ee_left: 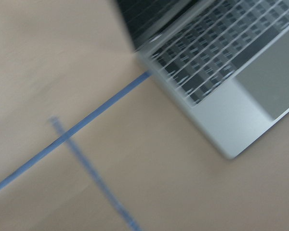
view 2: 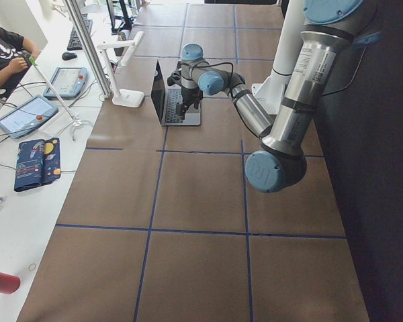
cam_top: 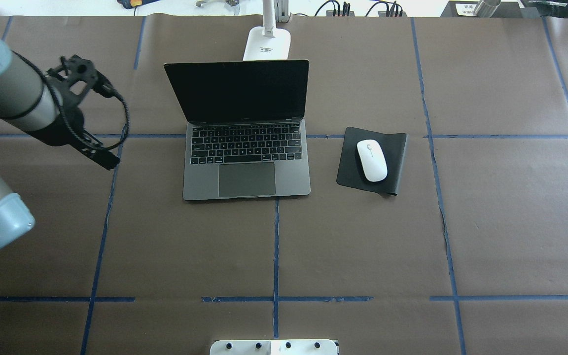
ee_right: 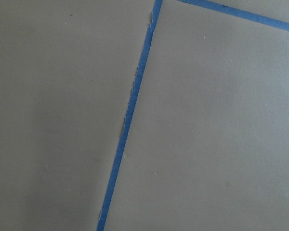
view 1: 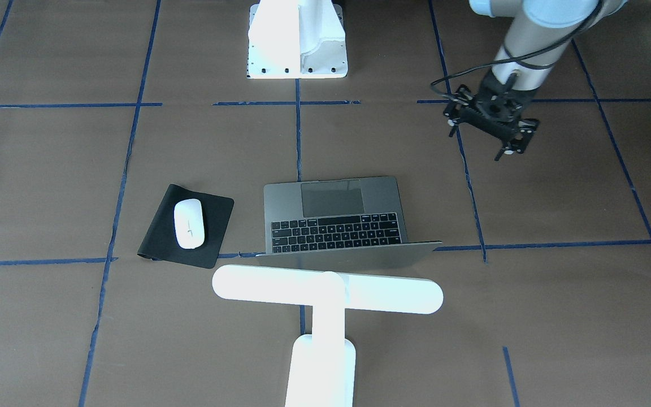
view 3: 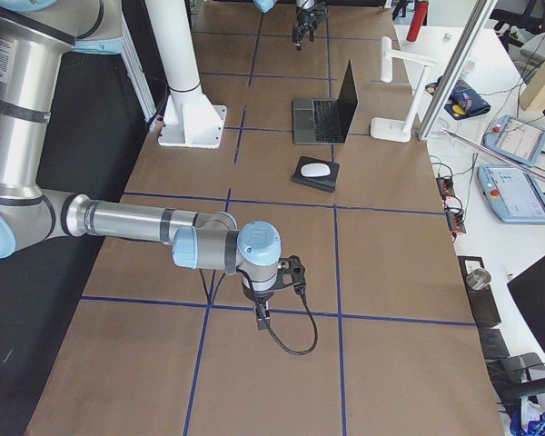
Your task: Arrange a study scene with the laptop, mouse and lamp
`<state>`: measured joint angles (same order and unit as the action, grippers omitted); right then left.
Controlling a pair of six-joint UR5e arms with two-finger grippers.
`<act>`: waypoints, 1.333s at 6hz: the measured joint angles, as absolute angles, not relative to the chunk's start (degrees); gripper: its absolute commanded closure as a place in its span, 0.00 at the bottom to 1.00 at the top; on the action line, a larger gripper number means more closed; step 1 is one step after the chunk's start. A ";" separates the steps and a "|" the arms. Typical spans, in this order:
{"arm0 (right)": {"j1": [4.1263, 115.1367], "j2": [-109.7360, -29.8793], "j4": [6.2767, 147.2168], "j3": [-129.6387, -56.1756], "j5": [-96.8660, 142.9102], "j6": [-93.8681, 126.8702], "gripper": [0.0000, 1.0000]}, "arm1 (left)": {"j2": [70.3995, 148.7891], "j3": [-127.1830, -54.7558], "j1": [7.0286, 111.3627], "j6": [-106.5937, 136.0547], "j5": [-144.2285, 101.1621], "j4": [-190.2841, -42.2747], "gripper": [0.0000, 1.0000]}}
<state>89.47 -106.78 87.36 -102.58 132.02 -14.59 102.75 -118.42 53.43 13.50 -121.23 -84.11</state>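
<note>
The laptop (view 1: 331,217) (cam_top: 247,167) stands open at the table's middle, with its screen dark. The white mouse (view 1: 189,223) (cam_top: 372,160) lies on a black mat (cam_top: 397,148) beside it, on my right side. The white T-shaped lamp (view 1: 325,291) (cam_top: 266,44) stands upright just behind the laptop's lid. My left gripper (view 1: 479,144) hovers open and empty over bare paper, to the left of the laptop. The blurred left wrist view shows the laptop's corner (ee_left: 241,96). My right gripper (view 3: 263,309) hangs low over the table far to the right. It is open.
Brown paper with blue tape lines (cam_top: 275,246) covers the table. A white bolted mount (view 1: 297,39) (cam_top: 274,347) stands at the robot's edge. Tablets, cables and a person (view 2: 7,54) are along a side bench beyond the lamp.
</note>
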 measured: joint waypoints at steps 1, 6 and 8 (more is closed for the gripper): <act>89.47 -106.79 87.34 -102.58 131.99 -14.46 0.00 | 95.94 -118.92 60.93 9.00 -126.36 -84.05 0.00; 89.47 -105.14 87.14 -102.72 131.67 -11.93 0.00 | 79.48 -108.94 86.14 -4.15 -132.67 -85.37 0.00; 89.47 -105.18 87.27 -102.56 131.90 -11.77 0.00 | 78.58 -104.72 89.51 -9.08 -132.66 -85.44 0.00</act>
